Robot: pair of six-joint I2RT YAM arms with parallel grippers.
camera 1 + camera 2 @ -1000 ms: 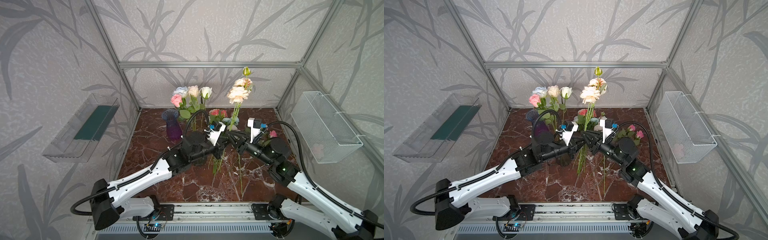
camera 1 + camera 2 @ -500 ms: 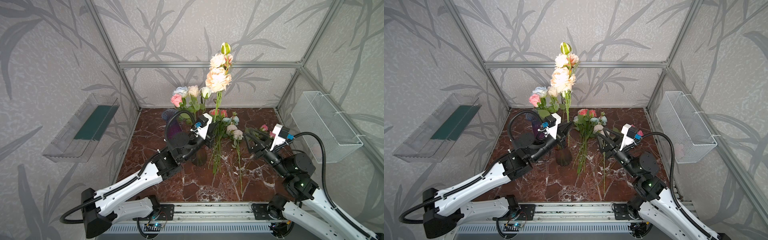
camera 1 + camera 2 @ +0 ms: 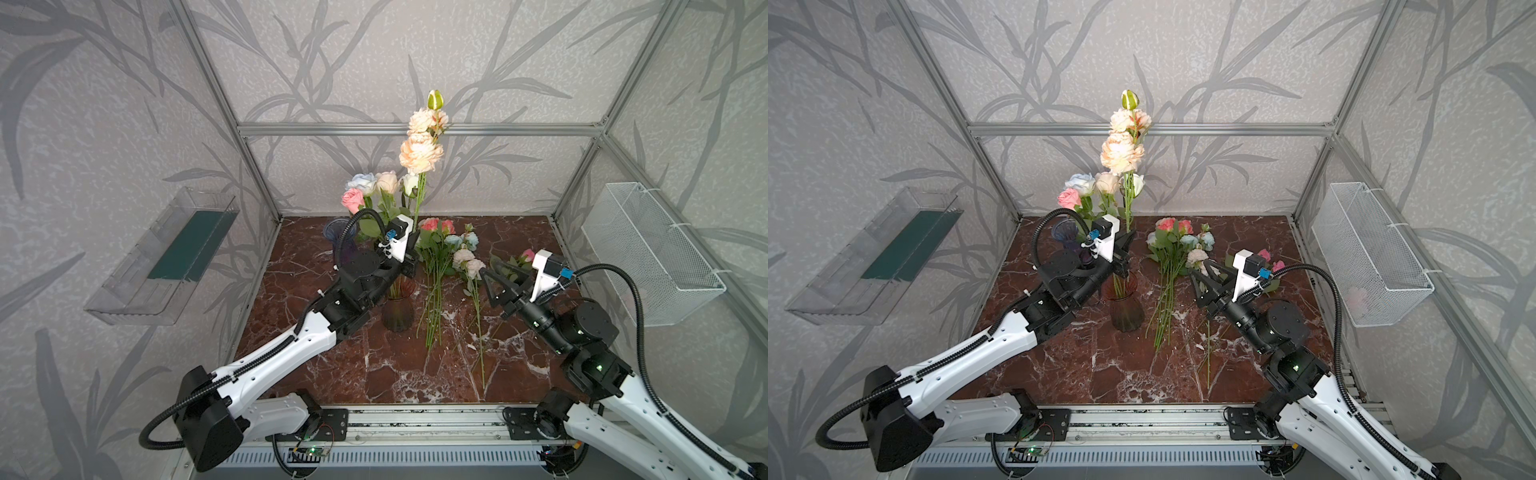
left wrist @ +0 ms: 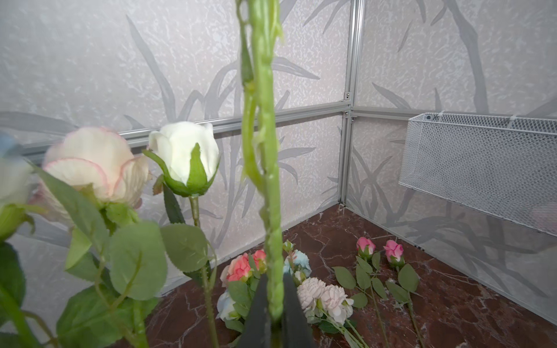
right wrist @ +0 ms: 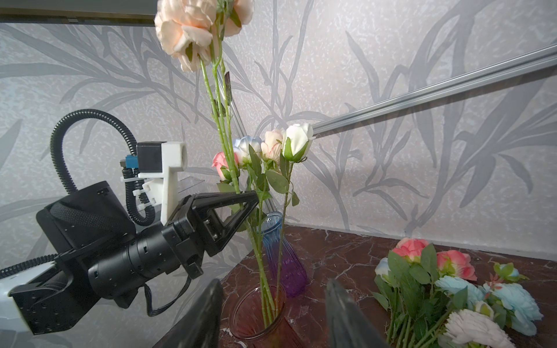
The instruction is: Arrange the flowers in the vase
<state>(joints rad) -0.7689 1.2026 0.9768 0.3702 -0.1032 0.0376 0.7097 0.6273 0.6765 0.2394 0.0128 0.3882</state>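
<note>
text: none legible | labels, brands: none legible | numbers, signs: none legible | checked: both top views, both wrist views

The dark red-brown marbled tabletop (image 3: 374, 365) carries a smoky reddish ribbed glass vase (image 3: 398, 318) standing upright near its middle, and a blue-to-purple ribbed glass vase (image 5: 294, 274) upright behind it, near the back wall. To the right of the reddish vase lie a loose bunch of coral and pale-blue flowers (image 3: 436, 257), a white-headed peony stem (image 3: 473, 266), and two leafy pink rosebuds (image 4: 365, 245) farther right.

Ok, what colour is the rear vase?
The rear vase is blue on top, fading to purple; clearest in the right wrist view.
</note>
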